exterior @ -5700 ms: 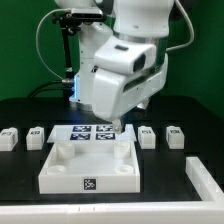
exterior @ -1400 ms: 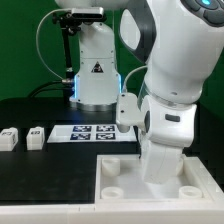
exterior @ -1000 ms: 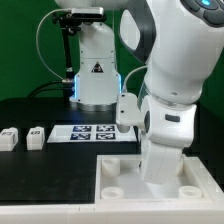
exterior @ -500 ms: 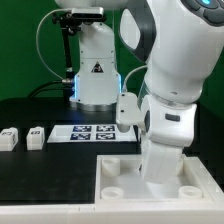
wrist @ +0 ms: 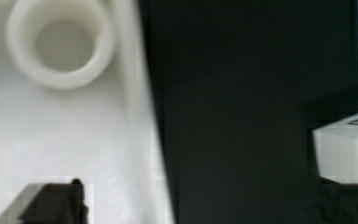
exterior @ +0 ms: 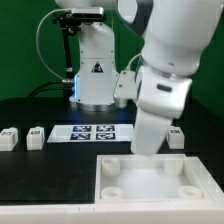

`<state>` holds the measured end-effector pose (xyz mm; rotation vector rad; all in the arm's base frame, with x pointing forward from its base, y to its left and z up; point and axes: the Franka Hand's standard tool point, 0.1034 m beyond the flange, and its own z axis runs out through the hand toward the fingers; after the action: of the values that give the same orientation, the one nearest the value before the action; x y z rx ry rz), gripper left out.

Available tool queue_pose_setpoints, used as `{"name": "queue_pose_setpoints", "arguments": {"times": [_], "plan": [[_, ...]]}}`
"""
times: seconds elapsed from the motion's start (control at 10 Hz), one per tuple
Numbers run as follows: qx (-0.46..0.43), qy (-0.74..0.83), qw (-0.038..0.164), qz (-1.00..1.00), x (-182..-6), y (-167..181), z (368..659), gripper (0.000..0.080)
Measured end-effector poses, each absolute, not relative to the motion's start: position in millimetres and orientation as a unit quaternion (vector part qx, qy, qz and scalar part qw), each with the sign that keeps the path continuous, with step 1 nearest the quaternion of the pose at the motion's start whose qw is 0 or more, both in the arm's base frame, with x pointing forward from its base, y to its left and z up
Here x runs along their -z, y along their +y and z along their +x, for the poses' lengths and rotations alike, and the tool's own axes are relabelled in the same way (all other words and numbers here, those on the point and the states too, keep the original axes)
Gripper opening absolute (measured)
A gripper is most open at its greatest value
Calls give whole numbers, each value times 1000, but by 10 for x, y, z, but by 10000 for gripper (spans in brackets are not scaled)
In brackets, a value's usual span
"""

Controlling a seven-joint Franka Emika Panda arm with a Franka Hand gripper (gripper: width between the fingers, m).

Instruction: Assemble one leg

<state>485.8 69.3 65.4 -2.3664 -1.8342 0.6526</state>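
So from where I'm standing, the tool is hanging low over the far edge of the big white plate, and the bulky white arm blocks its business end completely. The wrist view is more help: two dark fingers poke into the bottom corners of the shot, with nothing between them. So I can tell the tool is spread and has nothing in it.

The leg sits on the black worktop just beside the tool, toward the exterior view's right, and it's almost fully visible beside the arm. In the wrist view it shows as a white block at the frame edge, with a strip of bare worktop between it and the plate's rim. One round socket of the plate is close to the tool too.

Two more legs sit well apart from the tool, off to the exterior view's left, and the marker board lies between them and it.
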Motion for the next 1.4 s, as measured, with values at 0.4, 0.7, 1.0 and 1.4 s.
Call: {"name": "queue_pose_setpoints", "arguments": {"times": [0.4, 0.7, 1.0, 1.4], "plan": [[-214, -385, -39, -897, -885, 1120, 4511, 649], [-205, -263, -63, -941, -875, 1137, 4505, 649], [-206, -40, -76, -975, -785, 1313, 4398, 649], [-207, 67, -44, -975, -656, 1645, 4366, 649]]}}
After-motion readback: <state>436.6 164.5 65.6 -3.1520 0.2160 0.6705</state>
